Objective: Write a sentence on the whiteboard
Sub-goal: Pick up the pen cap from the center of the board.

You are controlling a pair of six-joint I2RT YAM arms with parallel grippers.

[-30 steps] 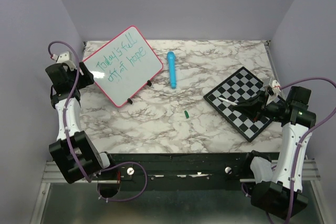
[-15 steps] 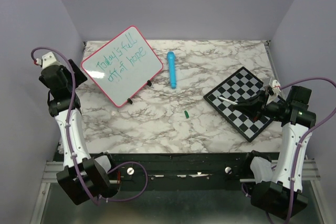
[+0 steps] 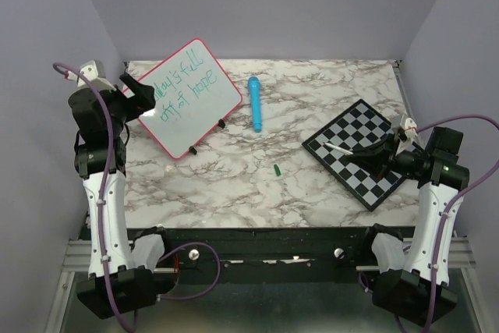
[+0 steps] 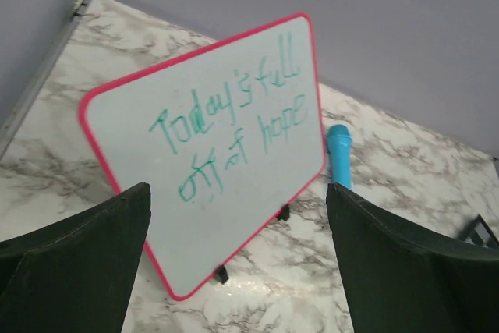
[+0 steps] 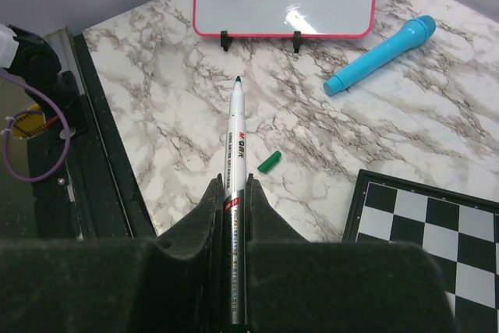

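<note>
The whiteboard point(image 3: 191, 107) has a pink-red rim and stands tilted on two small black feet at the back left. The sentence point(image 3: 178, 87) is on it in green, in two lines. Both also show in the left wrist view, the board point(image 4: 234, 200) and the sentence point(image 4: 230, 126). My left gripper point(image 3: 140, 93) is open and empty, raised near the board's left corner and apart from it point(image 4: 238, 271). My right gripper point(image 3: 373, 155) is shut on a silver marker point(image 5: 234, 138) with its tip bare, held over the chessboard point(image 3: 374, 126). The board's lower part shows in the right wrist view point(image 5: 288, 5).
A green marker cap point(image 3: 277, 169) lies on the marble table between the boards, also in the right wrist view point(image 5: 269, 161). A blue cylinder point(image 3: 255, 104) lies to the right of the whiteboard. The chessboard lies at the right. Purple walls close in three sides.
My left arm swung out to the left, then rose, and its open gripper now points at the whiteboard's left corner. The right arm and the marker have not moved.
</note>
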